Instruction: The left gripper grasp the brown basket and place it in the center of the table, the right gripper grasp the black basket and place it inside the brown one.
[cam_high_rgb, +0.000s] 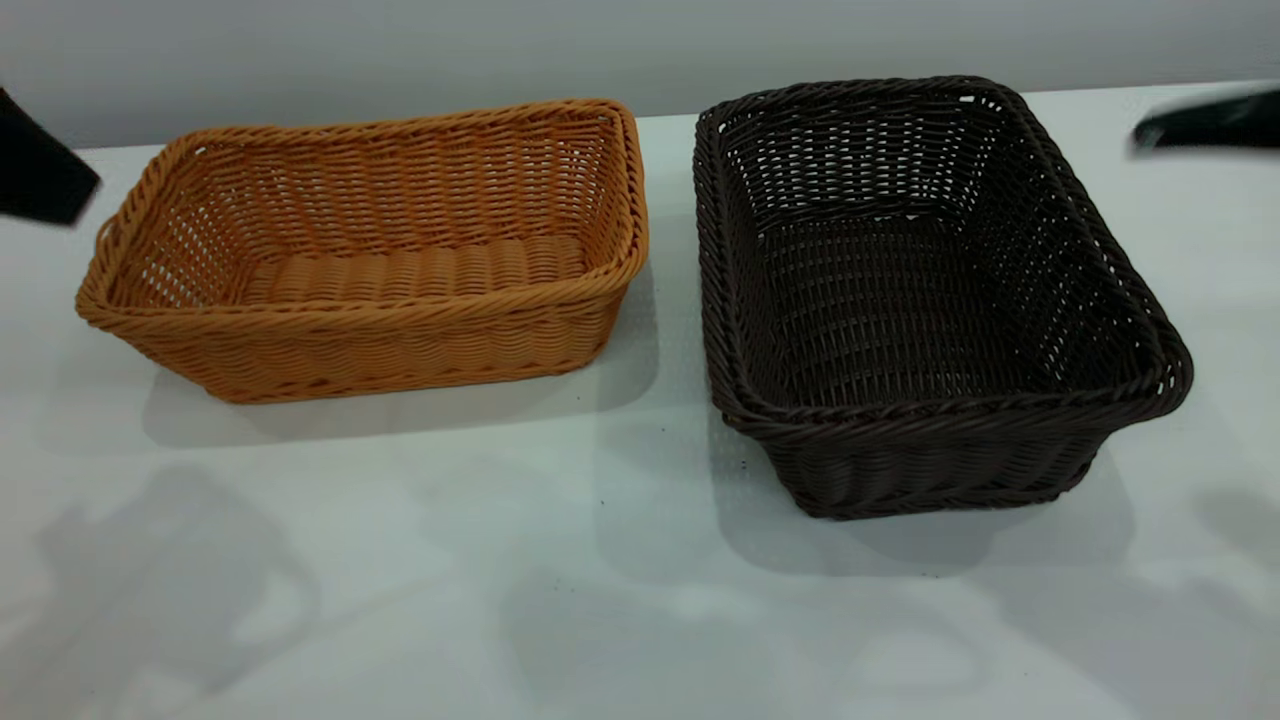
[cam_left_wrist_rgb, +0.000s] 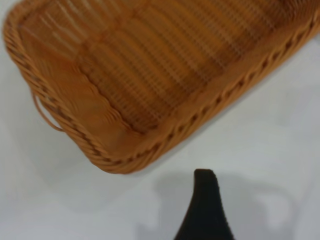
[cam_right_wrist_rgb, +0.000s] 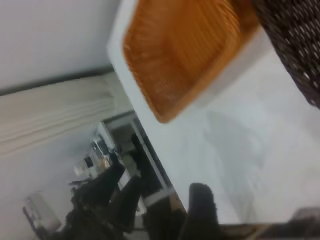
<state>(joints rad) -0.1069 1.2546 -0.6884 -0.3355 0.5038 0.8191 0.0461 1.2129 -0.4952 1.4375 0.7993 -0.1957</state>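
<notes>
On the far half of the table (cam_high_rgb: 620, 560), toward its left side, sits the brown basket (cam_high_rgb: 370, 250). Its long side runs along the far edge, and it stands flat with its open top up. Nothing is inside it. Right beside it, toward the right side of the table, sits the black basket (cam_high_rgb: 920, 300). It is turned the other way, with one short end near the far edge and the other end reaching toward the middle of the table. It has nothing in it either. The two baskets are close, with a thin strip of white table between them. They do not touch.

The left gripper (cam_high_rgb: 40, 165) is up by the far left edge, just beside the brown basket's left end, not touching it. One black finger (cam_left_wrist_rgb: 204, 210) shows, and its fingers are apart. The right gripper (cam_high_rgb: 1205, 122) is by the far right edge, near the black basket but apart from it. I cannot tell if its fingers are apart or together.
</notes>
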